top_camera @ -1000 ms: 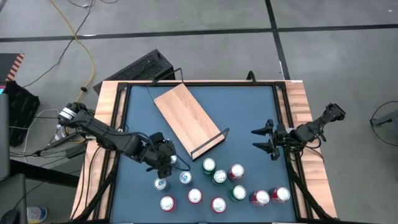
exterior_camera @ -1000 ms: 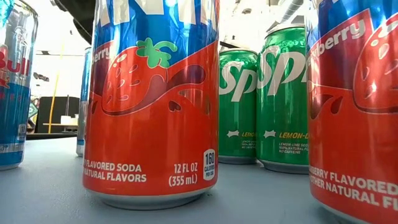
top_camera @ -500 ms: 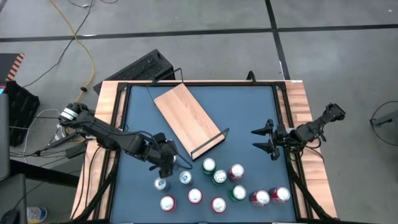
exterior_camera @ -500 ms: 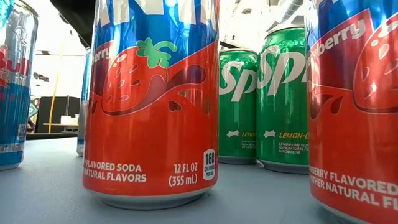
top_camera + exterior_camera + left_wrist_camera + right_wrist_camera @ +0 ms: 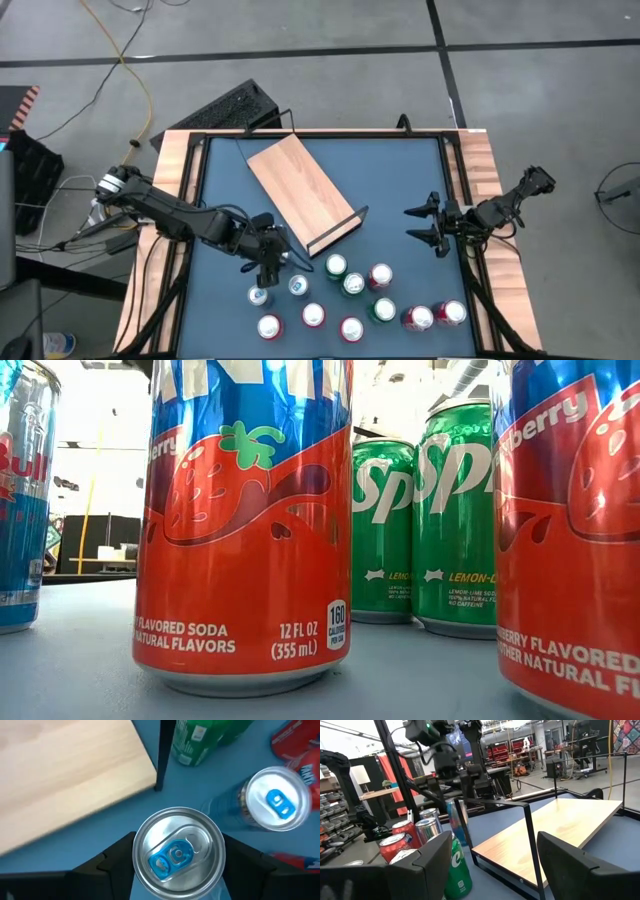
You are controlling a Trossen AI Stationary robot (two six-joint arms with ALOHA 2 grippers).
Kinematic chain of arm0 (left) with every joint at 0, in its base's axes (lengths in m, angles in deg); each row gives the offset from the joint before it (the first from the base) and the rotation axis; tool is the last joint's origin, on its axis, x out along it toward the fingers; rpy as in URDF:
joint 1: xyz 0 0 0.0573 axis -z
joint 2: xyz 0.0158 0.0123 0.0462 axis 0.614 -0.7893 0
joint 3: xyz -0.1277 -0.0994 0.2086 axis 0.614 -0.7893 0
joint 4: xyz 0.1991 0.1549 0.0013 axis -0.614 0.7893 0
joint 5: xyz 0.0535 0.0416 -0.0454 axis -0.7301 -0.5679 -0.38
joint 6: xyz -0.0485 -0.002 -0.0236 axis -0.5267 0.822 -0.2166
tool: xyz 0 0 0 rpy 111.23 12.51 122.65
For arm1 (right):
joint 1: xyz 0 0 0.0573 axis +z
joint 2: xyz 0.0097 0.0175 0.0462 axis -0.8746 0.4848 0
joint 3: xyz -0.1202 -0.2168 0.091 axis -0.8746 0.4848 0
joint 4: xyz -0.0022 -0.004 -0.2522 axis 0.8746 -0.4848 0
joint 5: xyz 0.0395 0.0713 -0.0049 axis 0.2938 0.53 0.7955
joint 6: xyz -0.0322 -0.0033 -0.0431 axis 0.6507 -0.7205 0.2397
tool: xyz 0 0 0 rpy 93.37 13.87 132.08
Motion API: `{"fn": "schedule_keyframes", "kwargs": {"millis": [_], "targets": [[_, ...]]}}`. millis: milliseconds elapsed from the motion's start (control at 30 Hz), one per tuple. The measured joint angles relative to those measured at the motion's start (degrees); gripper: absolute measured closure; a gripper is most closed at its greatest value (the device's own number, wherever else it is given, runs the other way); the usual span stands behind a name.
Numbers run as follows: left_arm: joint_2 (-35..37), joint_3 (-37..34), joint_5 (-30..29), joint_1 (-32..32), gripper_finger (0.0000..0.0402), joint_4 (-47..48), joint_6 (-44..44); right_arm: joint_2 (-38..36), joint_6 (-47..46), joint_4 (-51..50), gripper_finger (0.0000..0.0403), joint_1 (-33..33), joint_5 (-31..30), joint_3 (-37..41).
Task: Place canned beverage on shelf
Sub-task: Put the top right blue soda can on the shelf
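The shelf (image 5: 300, 192), a light-wood board with black rails at its ends, lies slantwise on the blue mat. Several red, green and silver-blue cans stand clustered (image 5: 350, 300) toward the near edge. A slim silver can with a blue tab (image 5: 177, 851) is upright close to the shelf's near rail (image 5: 159, 765). My left gripper (image 5: 278, 262) is shut on it. The can's base is hidden. My right gripper (image 5: 432, 225) waits open and level at the table's right edge, holding nothing. My left gripper has the slim can between its two fingers (image 5: 117, 862), one on each side, at the can's top end (image 5: 139, 862). The fingers slant down from the table's left side. The can is upright. Its rim hides the exact places of contact.
A second blue-tabbed can (image 5: 275, 805) and a green can (image 5: 192, 740) stand close to the held one. Red cans (image 5: 245, 530) fill the low view. A bulky black box lies beyond the far left corner. Bare mat (image 5: 400, 180) lies between the shelf and my right gripper.
My left gripper has shifted a little toward the table's right edge, at the slim can by the shelf's near rail. The clustered cans and the shelf have stayed where they were.
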Motion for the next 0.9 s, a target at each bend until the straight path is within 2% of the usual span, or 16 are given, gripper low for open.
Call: {"fn": "schedule_keyframes", "kwargs": {"millis": [233,433,600,800,900], "targets": [[0.03,7.52,-0.20,-3.03,0.0182,7.55,8.08,0.00,1.44,0.01,0.0121,0.00,-0.10,0.01],[0.57,13.80,2.73,-9.46,0.0182,15.13,25.95,0.00,1.47,0.02,0.0121,0.00,-0.57,0.02],[3.20,16.36,7.07,-19.36,0.0182,17.49,43.53,0.00,0.79,-0.07,0.0121,-0.02,-4.74,0.01],[5.23,16.42,19.74,-35.28,0.0182,17.30,65.17,0.00,0.54,-0.26,0.0121,-0.02,-10.63,0.02],[4.39,16.37,23.17,-42.23,0.0182,15.80,76.37,0.00,0.08,-0.28,0.0121,-0.02,-13.44,0.01]]}}
